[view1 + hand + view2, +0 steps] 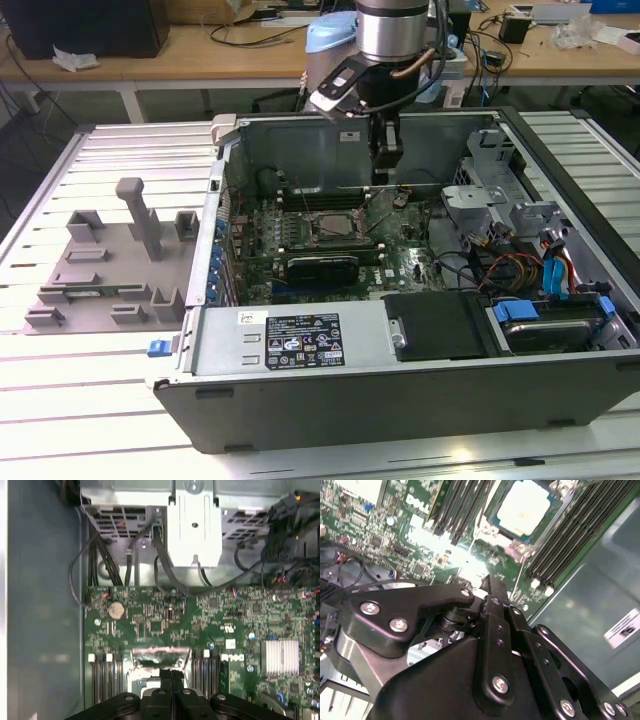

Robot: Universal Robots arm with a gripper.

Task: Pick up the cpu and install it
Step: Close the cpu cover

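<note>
- The cpu (525, 507) lies flat inside the socket (329, 228), its pale metal top facing up; in the second wrist view its green rim looks even with the socket's frame on the sides that show.
- The pincer (383, 170) hangs above the motherboard (400, 262), just beside the socket on the side nearer the metal drive cage and not touching it.
- In the first wrist view the pincer's (169, 673) two fingers are pressed together with nothing between them, so the chip is not being held.
- A thin wire lever (519, 576) stands beside the socket, close to the pincer's (490, 582) tip; it looks unlatched, though I cannot be sure.
- Risk: if the chip sits slightly off its keys in the socket, any downward push from the pincer's tip could bend the contacts beneath it.
- Risk: the pincer's tip is close to the lever and to the memory slots (570, 535) flanking the socket, so a small sideways drift could snag the wire or scrape a slot.
- Risk: with the lever unlatched, a knock to the computer case (400, 400) on the worktop (100, 410) could shift the chip in the socket.
</note>
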